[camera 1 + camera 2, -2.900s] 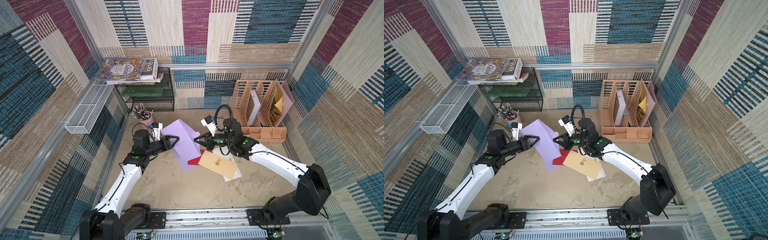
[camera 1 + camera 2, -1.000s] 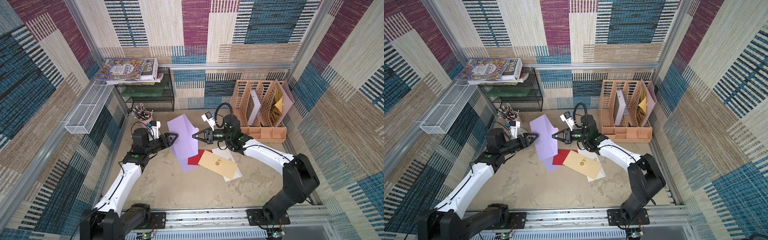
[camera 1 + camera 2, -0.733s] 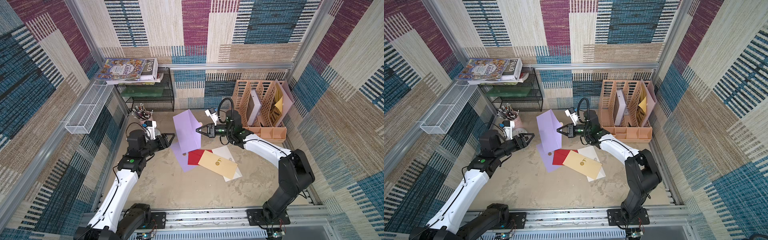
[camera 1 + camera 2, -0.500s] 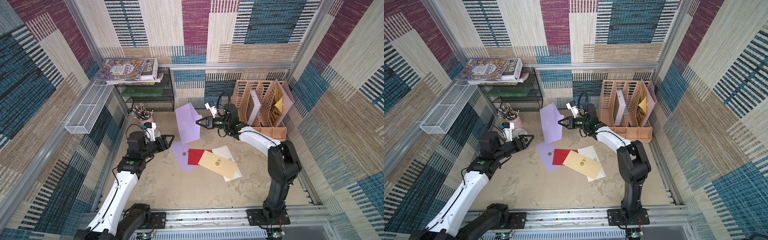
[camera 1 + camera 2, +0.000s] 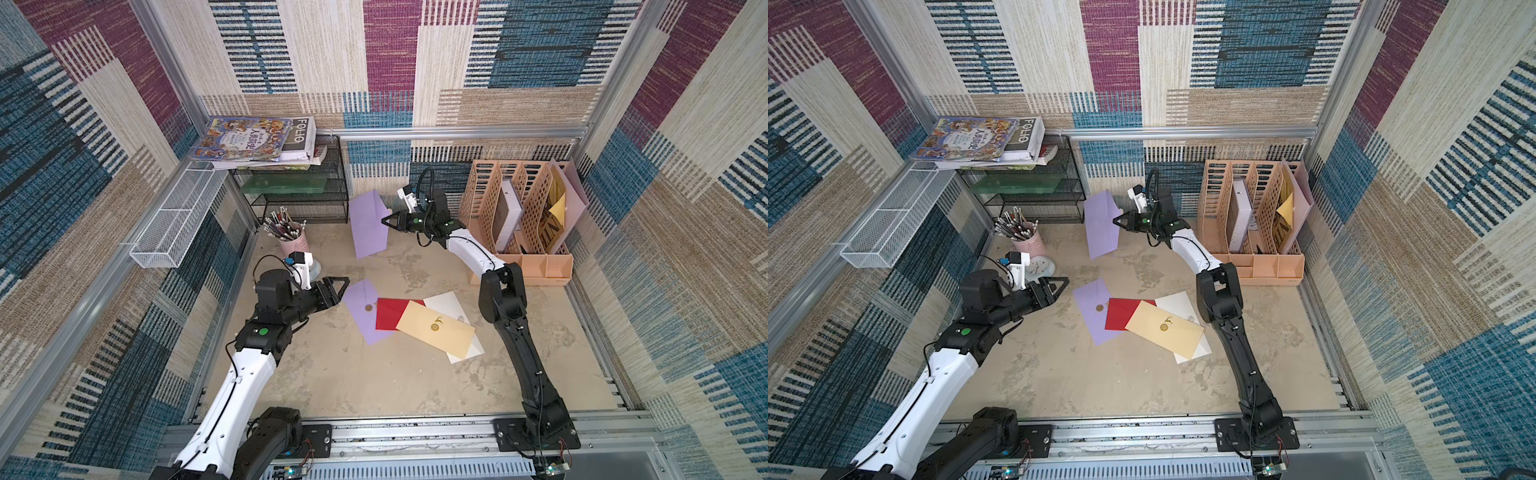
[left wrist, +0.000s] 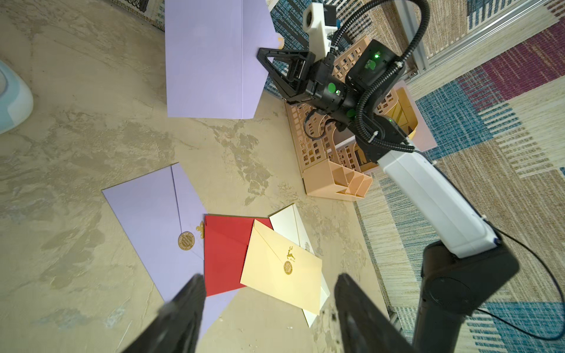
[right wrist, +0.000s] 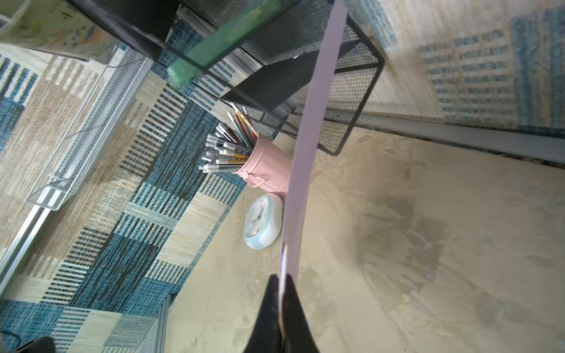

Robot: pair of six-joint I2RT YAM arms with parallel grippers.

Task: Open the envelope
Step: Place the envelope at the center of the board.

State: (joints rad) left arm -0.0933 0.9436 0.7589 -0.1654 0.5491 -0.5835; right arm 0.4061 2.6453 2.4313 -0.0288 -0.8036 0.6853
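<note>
Right gripper [image 5: 384, 219]: jaws pressed together on one edge of a lilac envelope [image 5: 368, 224], upper centre of both top views; the right wrist view confirms this, its two black fingers [image 7: 269, 311] pinching the paper, which runs away from the camera edge-on. The envelope is lifted off the tabletop [image 5: 374, 386] and hangs roughly upright with its long side near vertical; its lower corner is close to the surface, contact cannot be told. The left wrist view shows its plain face with one straight crease and a speck of gold at the gripped edge; flap lifted or sealed, cannot tell.

Left gripper [image 5: 338, 291]: jaws wide apart, nothing between them; left of centre in both top views, pointing toward frame right; tips near the upper-left corner of a second lilac envelope [image 5: 359, 320] lying flat; touching or not, cannot tell.

Pile at frame centre:
- The second lilac envelope has its flap closed under a gold seal [image 5: 368, 308].
- A red envelope [image 5: 388, 316] overlaps its right side.
- A cream envelope [image 5: 436, 334], with its own gold seal, lies across the red one and across a white envelope [image 5: 449, 300].

Surroundings:
- A peach file organiser [image 5: 519, 216] stands at upper right, just behind the right wrist.
- A pink pen cup [image 5: 293, 245] and a pale-blue clock [image 7: 263, 221] sit left of the held envelope.
- A black mesh shelf [image 5: 299, 199] is up and left of it, against the back wall.
</note>
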